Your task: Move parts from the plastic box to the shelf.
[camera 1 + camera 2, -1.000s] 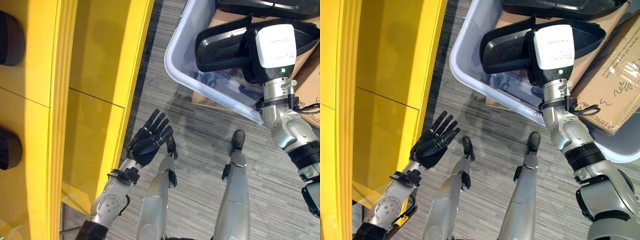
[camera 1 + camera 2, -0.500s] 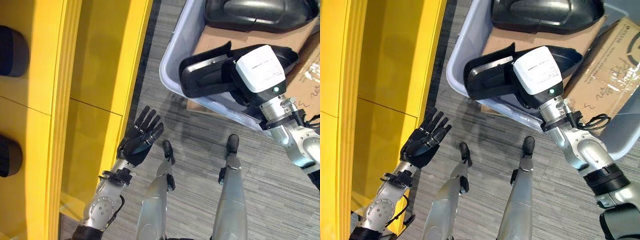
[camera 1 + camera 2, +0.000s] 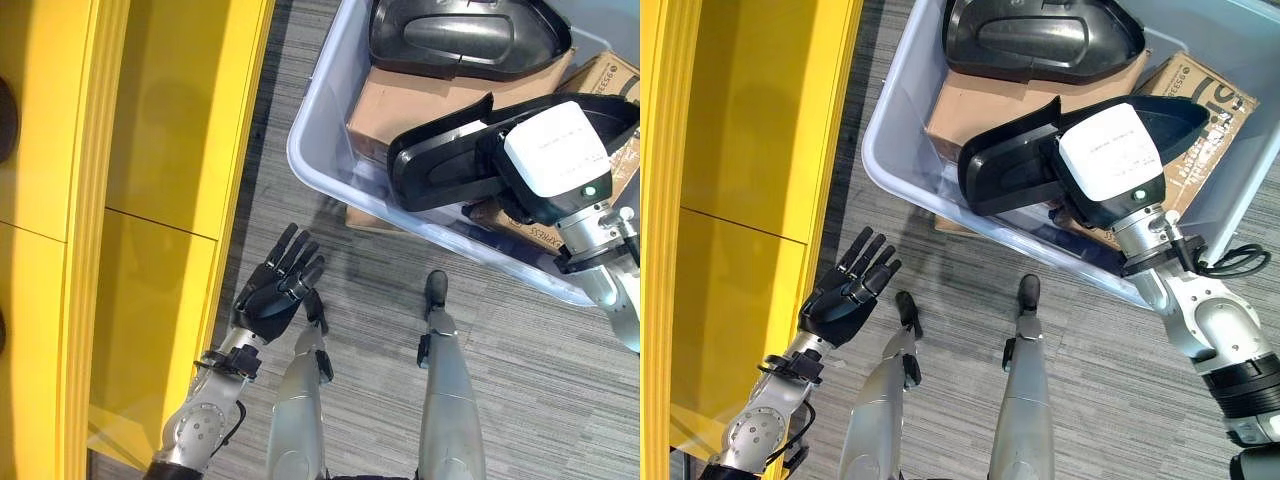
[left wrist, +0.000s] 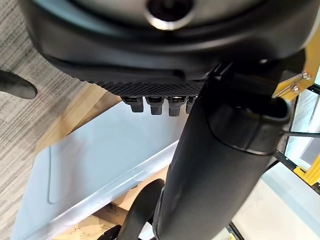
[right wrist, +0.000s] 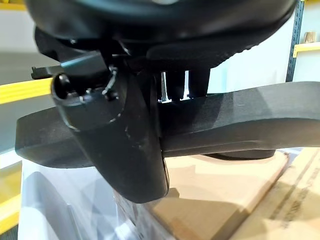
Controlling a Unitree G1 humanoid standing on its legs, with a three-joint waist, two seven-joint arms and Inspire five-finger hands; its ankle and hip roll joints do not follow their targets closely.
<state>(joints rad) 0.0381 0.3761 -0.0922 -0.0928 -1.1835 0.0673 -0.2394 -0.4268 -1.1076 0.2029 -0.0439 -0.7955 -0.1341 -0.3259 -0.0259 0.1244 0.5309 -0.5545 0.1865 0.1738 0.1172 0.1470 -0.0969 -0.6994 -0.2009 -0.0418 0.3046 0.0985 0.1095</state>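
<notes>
We grip curved matte-black part [image 3: 1020, 165] in right hand [image 5: 125, 135] | over translucent plastic box [image 3: 902, 190], upper right | left hand [image 3: 845, 295] splayed, lower left.

Warehouse / parts storeroom.
Yellow shelf [image 3: 170, 150] at 9 o'clock, grey carpet floor [image 3: 540, 380], plastic box [image 3: 902, 190] at 1 o'clock w/ black moulded parts [image 3: 1040, 40] & cardboard boxes [image 3: 970, 110].
</notes>
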